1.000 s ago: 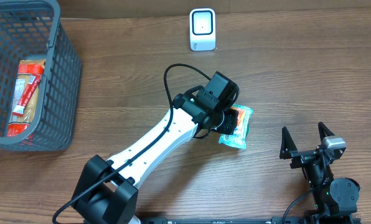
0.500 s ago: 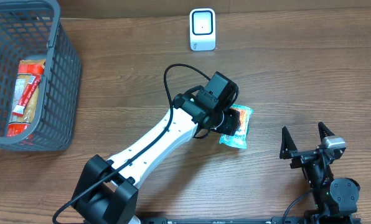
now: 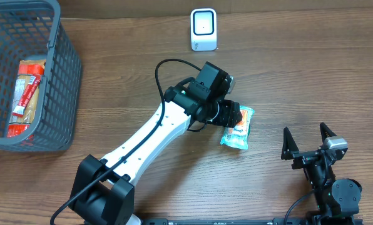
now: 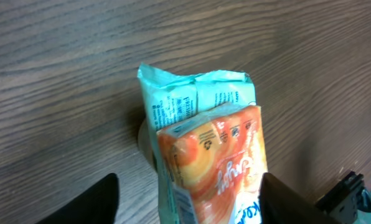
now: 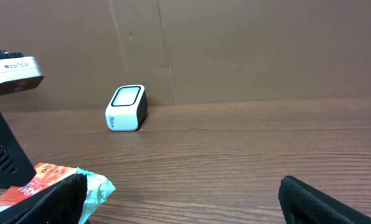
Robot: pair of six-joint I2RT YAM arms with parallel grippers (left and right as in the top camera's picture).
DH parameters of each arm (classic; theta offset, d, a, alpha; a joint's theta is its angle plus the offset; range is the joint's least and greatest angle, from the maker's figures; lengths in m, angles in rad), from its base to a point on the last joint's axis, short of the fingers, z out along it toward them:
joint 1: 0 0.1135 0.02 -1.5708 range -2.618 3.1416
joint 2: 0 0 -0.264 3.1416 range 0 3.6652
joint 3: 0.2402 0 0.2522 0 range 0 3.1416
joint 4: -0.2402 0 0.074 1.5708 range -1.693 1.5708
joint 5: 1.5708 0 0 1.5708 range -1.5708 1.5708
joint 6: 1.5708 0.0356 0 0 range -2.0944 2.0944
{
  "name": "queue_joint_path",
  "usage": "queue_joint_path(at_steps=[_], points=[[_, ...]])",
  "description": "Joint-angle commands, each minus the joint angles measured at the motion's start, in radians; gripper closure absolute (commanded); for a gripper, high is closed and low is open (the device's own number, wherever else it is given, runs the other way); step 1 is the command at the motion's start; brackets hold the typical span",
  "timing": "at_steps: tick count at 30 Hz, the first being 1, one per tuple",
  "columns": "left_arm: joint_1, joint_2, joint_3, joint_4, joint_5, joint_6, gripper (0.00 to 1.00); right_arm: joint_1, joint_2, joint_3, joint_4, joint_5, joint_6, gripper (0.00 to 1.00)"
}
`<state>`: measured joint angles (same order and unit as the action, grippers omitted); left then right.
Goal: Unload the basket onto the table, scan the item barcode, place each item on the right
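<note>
- Left gripper (image 3: 230, 116): drawn back up and to the left across the table since the earlier views; it now stands at the left edge of the snack packet (image 3: 240, 128) rather than over it.
- Jaws: spread wider than before, one finger on each side of the packet.
- Snack packet: more of its orange face is uncovered from above.

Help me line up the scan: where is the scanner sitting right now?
In the overhead view the scanner stands at the far edge of the table, near the middle, beyond the snack packet and well right of the basket.
</note>
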<state>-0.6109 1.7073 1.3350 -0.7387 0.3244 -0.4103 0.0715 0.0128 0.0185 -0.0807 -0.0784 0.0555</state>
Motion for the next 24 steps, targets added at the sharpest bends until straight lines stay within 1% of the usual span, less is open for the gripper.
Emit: queue_joint_path(at_steps=[1,4,9,11,13,15,16,24], points=[[0.007,-0.027,0.022,-0.011,0.039,0.014,0.46,-0.006,-0.008,-0.011,0.004,-0.003,-0.004,0.00],[0.001,-0.027,0.022,-0.018,0.039,0.010,0.54,-0.006,-0.008,-0.011,0.004,-0.002,-0.004,0.00],[-0.006,-0.027,0.022,-0.021,0.020,0.003,0.57,-0.006,-0.008,-0.011,0.004,-0.002,-0.004,0.00],[-0.006,-0.027,0.022,-0.021,0.007,0.002,0.63,-0.006,-0.008,-0.011,0.004,-0.003,-0.004,0.00],[-0.006,-0.027,0.022,-0.021,0.006,0.002,0.66,-0.006,-0.008,-0.011,0.003,-0.003,-0.004,0.00],[-0.007,-0.027,0.021,-0.021,0.007,-0.007,0.73,-0.006,-0.008,-0.011,0.004,-0.003,-0.004,0.00],[-0.010,-0.027,0.021,-0.021,0.007,-0.016,0.75,-0.006,-0.008,-0.011,0.004,-0.003,-0.004,0.00],[-0.032,-0.027,0.020,-0.023,-0.018,-0.029,0.74,-0.006,-0.008,-0.011,0.004,-0.003,-0.004,0.00]])
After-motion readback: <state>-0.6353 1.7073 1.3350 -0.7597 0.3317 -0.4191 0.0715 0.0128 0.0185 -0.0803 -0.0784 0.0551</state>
